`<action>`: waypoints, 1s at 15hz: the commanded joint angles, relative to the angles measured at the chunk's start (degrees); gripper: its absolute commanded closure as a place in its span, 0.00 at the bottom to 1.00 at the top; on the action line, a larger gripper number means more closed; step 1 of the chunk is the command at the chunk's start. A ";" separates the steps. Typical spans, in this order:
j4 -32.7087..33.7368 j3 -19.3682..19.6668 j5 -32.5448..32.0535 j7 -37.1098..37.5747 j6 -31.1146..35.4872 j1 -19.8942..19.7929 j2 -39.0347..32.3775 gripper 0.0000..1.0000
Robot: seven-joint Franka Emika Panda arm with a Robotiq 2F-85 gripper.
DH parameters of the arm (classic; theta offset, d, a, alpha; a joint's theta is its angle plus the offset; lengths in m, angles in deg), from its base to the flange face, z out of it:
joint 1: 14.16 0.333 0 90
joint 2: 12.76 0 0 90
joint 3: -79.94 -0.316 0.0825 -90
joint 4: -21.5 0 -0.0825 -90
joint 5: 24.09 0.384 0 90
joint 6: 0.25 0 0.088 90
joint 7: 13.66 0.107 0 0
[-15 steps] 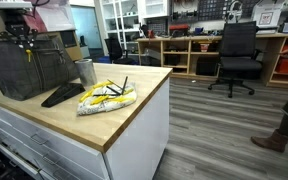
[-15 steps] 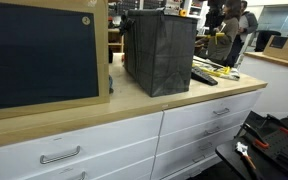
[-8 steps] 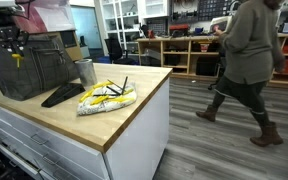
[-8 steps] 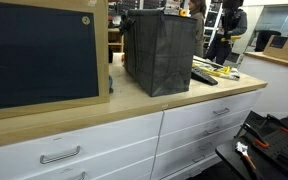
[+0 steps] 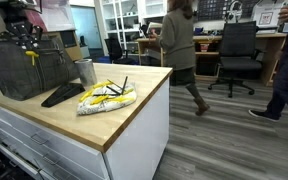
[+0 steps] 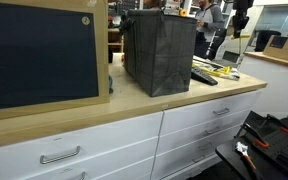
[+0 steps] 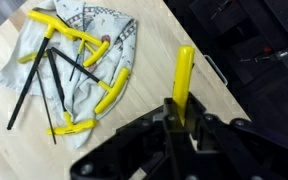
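The gripper (image 7: 181,118) hangs high above the counter beside the black mesh basket (image 5: 29,72), its fingers closed narrowly on a yellow-handled tool (image 7: 184,72), which stands out beyond the fingertips. What kind of tool it is I cannot tell; it looks like a hex key. Beside the basket, on the wooden counter (image 5: 134,105), lies a patterned cloth (image 7: 109,40) with more yellow-handled keys (image 7: 69,32) on it. A metal cup (image 5: 85,71) stands between basket and cloth.
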 commanded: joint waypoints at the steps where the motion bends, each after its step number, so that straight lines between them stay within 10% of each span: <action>1: 5.01 0.03 -2.43 -2.53 1.29 -0.30 -2.93 0.96; 15: 11.14 -0.90 -0.98 -9.39 1.84 -0.58 -6.75 0.85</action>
